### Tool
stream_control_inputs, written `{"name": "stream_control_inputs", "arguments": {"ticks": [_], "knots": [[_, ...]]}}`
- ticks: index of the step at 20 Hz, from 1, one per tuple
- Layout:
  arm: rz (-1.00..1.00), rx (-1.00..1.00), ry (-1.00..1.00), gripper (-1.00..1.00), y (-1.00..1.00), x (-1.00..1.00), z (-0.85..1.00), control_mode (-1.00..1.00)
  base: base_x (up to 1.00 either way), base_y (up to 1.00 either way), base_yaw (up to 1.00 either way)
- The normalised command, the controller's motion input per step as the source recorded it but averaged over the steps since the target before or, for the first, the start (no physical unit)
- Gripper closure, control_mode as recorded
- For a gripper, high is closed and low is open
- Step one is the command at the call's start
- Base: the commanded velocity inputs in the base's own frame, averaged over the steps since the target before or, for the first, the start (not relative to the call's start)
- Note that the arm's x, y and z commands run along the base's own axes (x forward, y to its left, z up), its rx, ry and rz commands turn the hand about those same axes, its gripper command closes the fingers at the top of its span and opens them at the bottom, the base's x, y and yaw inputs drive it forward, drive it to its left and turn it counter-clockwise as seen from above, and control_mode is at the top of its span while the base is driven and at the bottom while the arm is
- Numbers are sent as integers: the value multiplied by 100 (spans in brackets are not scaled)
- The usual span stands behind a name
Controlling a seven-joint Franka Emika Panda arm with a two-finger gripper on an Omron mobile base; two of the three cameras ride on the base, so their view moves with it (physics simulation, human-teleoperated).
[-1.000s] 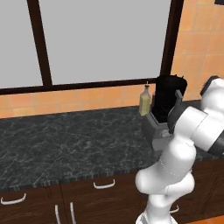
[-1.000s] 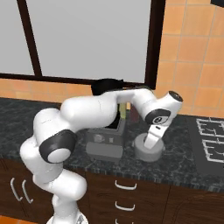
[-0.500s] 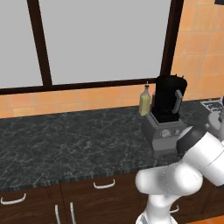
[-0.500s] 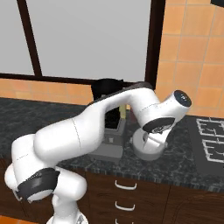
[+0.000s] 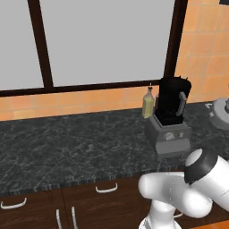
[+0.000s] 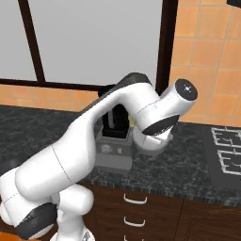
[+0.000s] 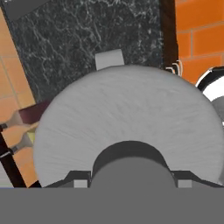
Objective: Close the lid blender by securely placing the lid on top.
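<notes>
The blender [image 5: 172, 112] stands on the dark counter, a near-black jar with a side handle on a grey boxy base [image 6: 113, 155]. Its jar top is uncovered. The lid [image 7: 127, 113], a round light-grey disc, is held up off the counter to the blender's right [image 5: 221, 112] [image 6: 151, 147]. My gripper [image 7: 131, 178] hangs right over it, closed on its knob. One fingertip [image 7: 81, 178] stands on each side of the lid's raised centre knob [image 7: 129, 153]. In the right base view my wrist covers the hand and part of the jar.
A small yellowish bottle [image 5: 148, 103] stands just left of the blender against the tiled wall. A stove top [image 6: 226, 150] lies to the right of the lid. Drawers with white handles [image 5: 105, 188] run under the counter edge.
My arm has shifted its pose over the last second, keeping the hand over the lid. The blender has stayed where it was, but the lid has been lifted.
</notes>
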Motion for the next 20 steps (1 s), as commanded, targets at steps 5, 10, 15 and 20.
{"name": "stream_control_inputs", "arguments": {"ticks": [5, 10, 15, 20], "knots": [[2, 0, -3, 100, 64, 2, 85, -100, 0, 0, 0], [6, 0, -3, 100, 58, 17, 79, -100, 0, 0, 0], [1, 0, -1, 100, 48, 43, 73, -100, 0, 0, 0], [0, 0, 1, 100, 38, 62, 49, -100, 0, 0, 0]]}}
